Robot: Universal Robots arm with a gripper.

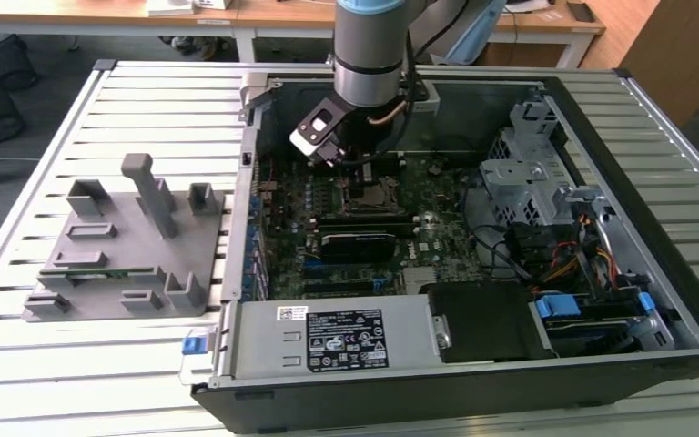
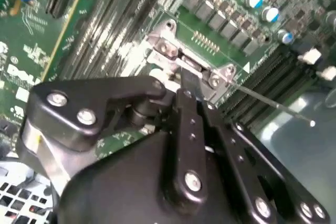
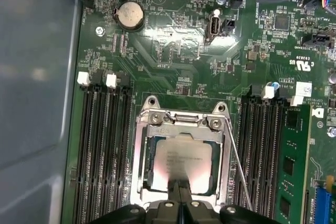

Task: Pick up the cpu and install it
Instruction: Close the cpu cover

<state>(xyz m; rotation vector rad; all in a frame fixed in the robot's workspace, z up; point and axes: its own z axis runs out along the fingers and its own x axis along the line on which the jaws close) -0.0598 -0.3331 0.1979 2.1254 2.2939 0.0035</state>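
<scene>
Pincer [image 1: 339, 157] at the end of the arm [image 1: 374, 45] hangs low inside an open computer case, its fingers drawn together with no gap between the tips.

A white slatted surface [image 1: 143, 100] carries everything. The computer case [image 1: 677, 300] lies on its side on it, open at the top, and takes up the middle and the exterior view's right. A gray moulded fixture [image 1: 131, 246] with upright posts sits on the surface at the exterior view's left, just beside the case wall. Inside the case, a boxed power supply [image 1: 338, 337] lies along the near edge, and the green motherboard [image 1: 435, 196] covers the floor under the arm.

In the first wrist view the pincer [image 3: 178, 186] is right over the metal-framed socket [image 3: 139, 161], flanked by rows of black memory slots [image 3: 102, 150]. The cpu [image 3: 181, 156] lies flat inside the socket frame, silver top up, and the closed fingertips overlap its nearer edge; whether they touch it I cannot tell. A thin lever rod [image 3: 239, 166] stands out beside the frame. A green memory stick [image 3: 289, 166] sits in a slot past that. A round coin battery [image 3: 130, 15] lies farther up the board.
</scene>
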